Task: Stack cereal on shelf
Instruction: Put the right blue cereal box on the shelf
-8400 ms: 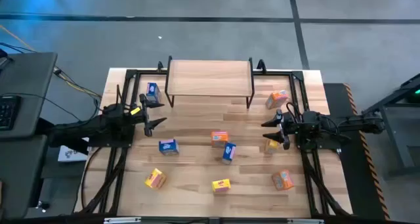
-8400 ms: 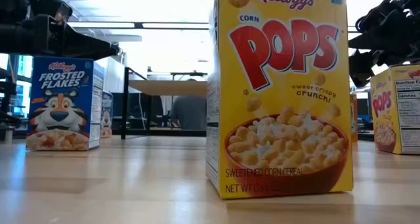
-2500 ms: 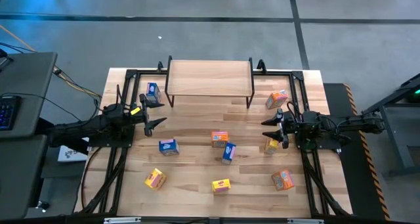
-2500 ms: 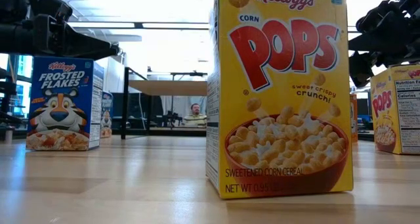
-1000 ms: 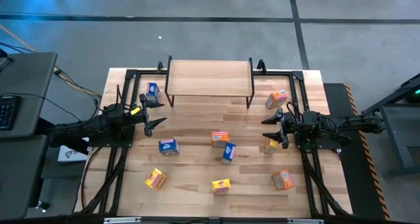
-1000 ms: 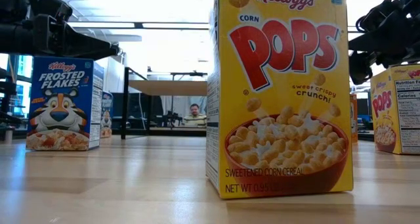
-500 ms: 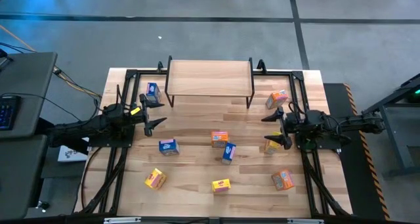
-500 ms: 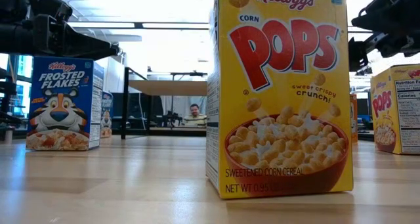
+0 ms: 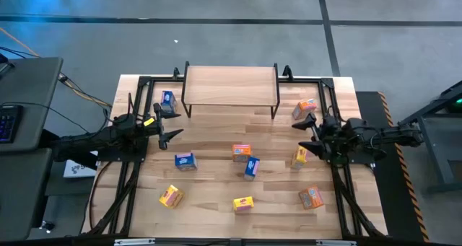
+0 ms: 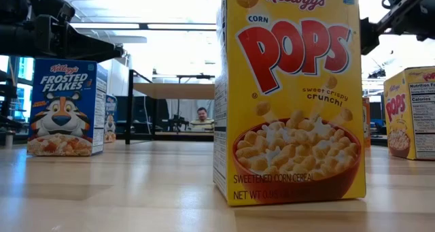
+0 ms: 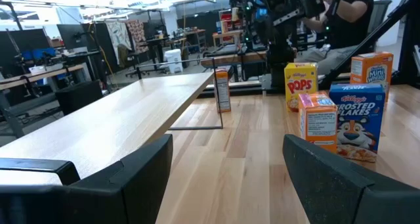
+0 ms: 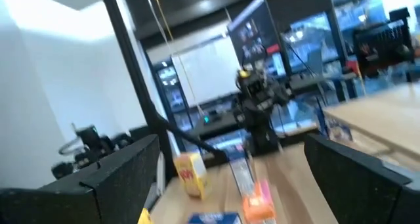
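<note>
Several small cereal boxes, yellow, orange and blue, stand and lie scattered on the wooden table. Among them are a blue box [image 9: 167, 100] left of the shelf, an orange box [image 9: 304, 107] to its right and a yellow box [image 9: 299, 157] by my right arm. The shelf [image 9: 231, 86], a light wood top on thin black legs, stands at the far edge with nothing on it. My left gripper [image 9: 170, 123] hovers open at the table's left. My right gripper [image 9: 307, 134] hovers open between the orange and yellow boxes, above the table.
A tall yellow box [image 10: 292, 96] fills the middle of the low view, with a blue box [image 10: 64, 108] to its left. Black frame rails [image 9: 137, 167] run along both table sides. A person [image 10: 202, 116] sits in the room beyond the table.
My right gripper has opened wider and risen, turning a little. It now stands above the yellow box's far side. The boxes have stayed where they were.
</note>
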`<action>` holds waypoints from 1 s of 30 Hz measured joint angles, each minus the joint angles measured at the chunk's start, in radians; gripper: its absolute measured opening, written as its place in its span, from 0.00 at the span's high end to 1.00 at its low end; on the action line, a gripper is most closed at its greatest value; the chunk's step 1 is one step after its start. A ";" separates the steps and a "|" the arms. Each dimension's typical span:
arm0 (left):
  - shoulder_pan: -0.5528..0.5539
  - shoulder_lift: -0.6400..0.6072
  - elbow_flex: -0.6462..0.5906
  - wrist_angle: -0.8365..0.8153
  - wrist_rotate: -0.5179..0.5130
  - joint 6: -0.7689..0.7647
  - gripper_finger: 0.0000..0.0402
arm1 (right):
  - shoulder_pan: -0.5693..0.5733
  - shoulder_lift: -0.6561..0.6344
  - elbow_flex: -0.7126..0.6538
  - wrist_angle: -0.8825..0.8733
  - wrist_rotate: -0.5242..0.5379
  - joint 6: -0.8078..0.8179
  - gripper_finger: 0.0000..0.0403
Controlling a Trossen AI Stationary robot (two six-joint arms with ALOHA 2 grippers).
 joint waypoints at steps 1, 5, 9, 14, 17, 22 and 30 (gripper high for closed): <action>0.000 0.000 0.000 0.000 0.000 0.000 0.30 | 0.000 0.000 0.000 0.024 0.000 -0.001 0.07; 0.000 0.000 0.000 0.000 0.000 0.000 0.30 | 0.000 0.000 0.004 0.085 0.023 -0.065 0.07; 0.000 0.000 0.000 0.000 0.000 0.000 0.30 | 0.000 0.009 0.044 0.086 0.025 -0.108 0.07; 0.000 0.000 0.000 0.000 0.000 0.000 0.30 | 0.000 0.083 0.121 0.085 0.025 -0.183 0.07; 0.000 0.000 0.000 0.000 0.000 0.000 0.30 | 0.000 0.161 0.177 0.074 0.025 -0.209 0.07; 0.000 0.000 0.000 0.000 0.000 0.000 0.30 | 0.000 0.323 0.296 -0.042 0.024 -0.241 0.07; 0.000 0.000 0.000 0.000 0.000 0.000 0.30 | 0.000 0.565 0.505 -0.283 -0.006 -0.251 0.07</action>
